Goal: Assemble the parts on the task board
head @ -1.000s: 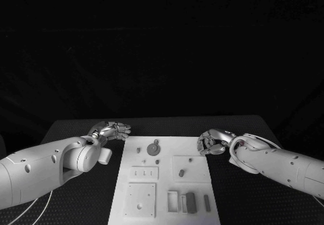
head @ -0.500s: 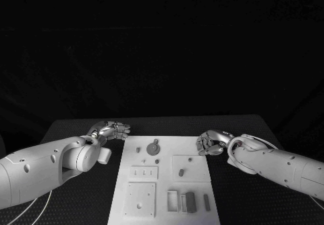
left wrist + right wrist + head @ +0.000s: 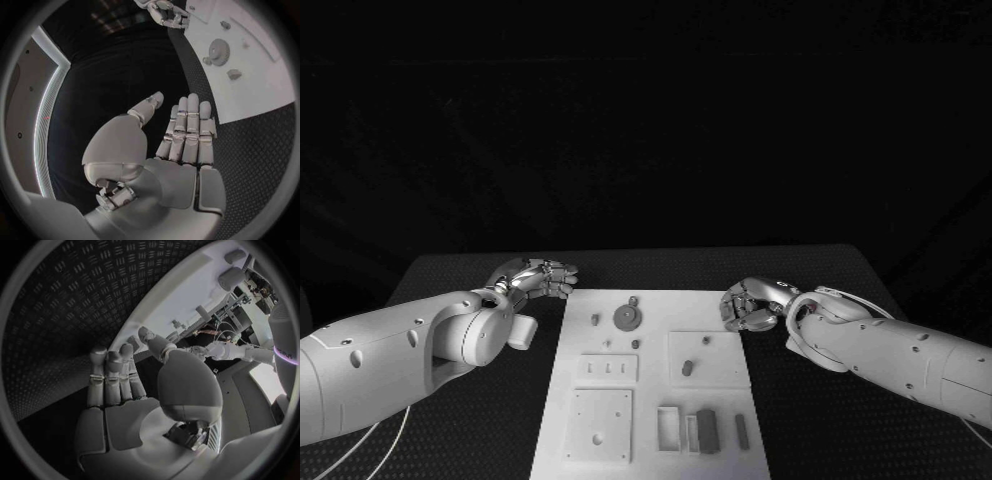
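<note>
The white task board (image 3: 653,395) lies in the middle of the black table. On it are a grey gear (image 3: 627,318), a few small pegs (image 3: 687,369) and a dark block (image 3: 708,430) near the front. My left hand (image 3: 538,278) hovers just off the board's far left corner. In the left wrist view, the left hand (image 3: 181,135) is stretched flat and holds nothing, with the gear (image 3: 219,50) ahead of it. My right hand (image 3: 754,305) sits at the board's far right edge. The right hand (image 3: 119,380) is curled and empty, beside the board (image 3: 181,295).
Black ribbed table mat (image 3: 459,270) surrounds the board on all sides. A square plate with a hole (image 3: 600,412) and a plate with three slots (image 3: 609,369) are part of the board's left half. Thin cables (image 3: 365,450) hang under my left arm.
</note>
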`<move>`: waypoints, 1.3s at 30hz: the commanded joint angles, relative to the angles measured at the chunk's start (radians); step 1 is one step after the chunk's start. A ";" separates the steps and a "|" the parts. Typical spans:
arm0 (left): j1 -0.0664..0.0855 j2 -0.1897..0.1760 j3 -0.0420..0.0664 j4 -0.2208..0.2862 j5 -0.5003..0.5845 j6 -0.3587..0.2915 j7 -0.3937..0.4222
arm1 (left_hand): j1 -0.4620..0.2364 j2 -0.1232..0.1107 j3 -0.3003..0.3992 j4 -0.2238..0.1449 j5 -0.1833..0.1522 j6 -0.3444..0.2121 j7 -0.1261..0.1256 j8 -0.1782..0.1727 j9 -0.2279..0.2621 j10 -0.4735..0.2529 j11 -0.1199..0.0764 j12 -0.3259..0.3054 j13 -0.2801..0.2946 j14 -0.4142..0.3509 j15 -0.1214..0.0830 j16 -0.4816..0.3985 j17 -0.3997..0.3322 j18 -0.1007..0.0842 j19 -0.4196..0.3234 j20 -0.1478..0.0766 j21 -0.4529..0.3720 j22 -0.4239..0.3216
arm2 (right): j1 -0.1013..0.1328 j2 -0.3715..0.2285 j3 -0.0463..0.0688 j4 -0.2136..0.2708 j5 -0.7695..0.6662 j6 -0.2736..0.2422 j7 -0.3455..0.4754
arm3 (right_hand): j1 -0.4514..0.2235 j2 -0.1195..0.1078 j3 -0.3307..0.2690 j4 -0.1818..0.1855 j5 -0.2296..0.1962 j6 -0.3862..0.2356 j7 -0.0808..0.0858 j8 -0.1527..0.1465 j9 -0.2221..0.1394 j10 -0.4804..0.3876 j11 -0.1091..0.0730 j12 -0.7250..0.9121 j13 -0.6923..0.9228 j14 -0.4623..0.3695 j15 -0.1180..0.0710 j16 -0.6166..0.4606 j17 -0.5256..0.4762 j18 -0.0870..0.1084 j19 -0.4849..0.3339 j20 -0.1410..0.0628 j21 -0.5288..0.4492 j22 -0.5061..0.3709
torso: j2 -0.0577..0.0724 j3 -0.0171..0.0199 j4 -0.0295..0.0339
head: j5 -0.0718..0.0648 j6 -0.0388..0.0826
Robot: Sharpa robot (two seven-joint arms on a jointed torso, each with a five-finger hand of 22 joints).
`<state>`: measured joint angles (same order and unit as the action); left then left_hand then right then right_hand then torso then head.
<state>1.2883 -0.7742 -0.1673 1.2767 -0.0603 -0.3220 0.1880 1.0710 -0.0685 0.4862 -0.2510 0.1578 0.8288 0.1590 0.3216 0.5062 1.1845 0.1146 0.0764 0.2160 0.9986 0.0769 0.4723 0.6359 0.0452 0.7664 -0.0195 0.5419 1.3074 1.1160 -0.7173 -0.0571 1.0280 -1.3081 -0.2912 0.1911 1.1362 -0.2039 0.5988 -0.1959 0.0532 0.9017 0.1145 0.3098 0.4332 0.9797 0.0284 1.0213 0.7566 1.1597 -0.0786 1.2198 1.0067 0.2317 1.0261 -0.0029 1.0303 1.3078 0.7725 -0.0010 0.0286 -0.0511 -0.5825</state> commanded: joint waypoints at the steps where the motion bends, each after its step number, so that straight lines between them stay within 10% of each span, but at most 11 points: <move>1: 0.001 0.000 0.001 0.004 -0.001 0.015 0.005 | -0.006 0.001 0.000 -0.006 -0.006 -0.003 0.004 -0.004 -0.001 -0.006 -0.002 -0.005 -0.001 0.008 0.000 -0.005 0.001 0.015 -0.004 -0.004 0.004 0.015 | -0.002 0.000 0.000 0.002 0.010 -0.017 0.002 | -0.002 0.011 0.014 0.006 -0.005 0.031 0.019 0.006 0.002 0.005 -0.006 0.005 -0.002 0.003 -0.006 0.005 0.002 0.030 0.008 -0.001 0.006 0.013 | 0.000 -0.0003 -0.0008 | 0.000 -0.001; 39: 0.001 -0.005 0.001 0.005 -0.004 0.015 0.001 | -0.004 0.000 0.001 -0.008 -0.006 -0.004 0.005 -0.005 -0.002 -0.007 -0.001 -0.006 -0.001 0.009 0.000 -0.007 0.003 0.016 -0.004 -0.004 0.005 0.015 | -0.004 0.011 0.000 -0.005 0.029 -0.012 -0.019 | 0.015 0.034 0.152 0.042 -0.003 0.080 0.003 0.023 0.009 0.020 -0.022 0.019 -0.018 0.018 -0.021 0.014 0.007 0.030 0.025 -0.016 0.023 0.012 | -0.001 0.0002 -0.0016 | 0.006 -0.003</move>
<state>1.2883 -0.7799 -0.1673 1.2795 -0.0613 -0.3215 0.1843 1.0710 -0.0685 0.4889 -0.2538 0.1578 0.8288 0.1590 0.3216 0.5056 1.1846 0.1146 0.0764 0.2160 0.9986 0.0769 0.4723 0.6373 0.0452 0.7664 -0.0195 0.5419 1.3079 1.1144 -0.7071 -0.0567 1.0244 -1.2819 -0.3045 0.1747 1.1454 -0.1762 0.7412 -0.1556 0.0533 0.9566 0.1020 0.3270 0.4406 0.9994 0.0158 1.0346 0.7395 1.1792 -0.0911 1.2316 1.0117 0.2321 1.0486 -0.0179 1.0491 1.3076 0.7718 -0.0012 0.0270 -0.0456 -0.5844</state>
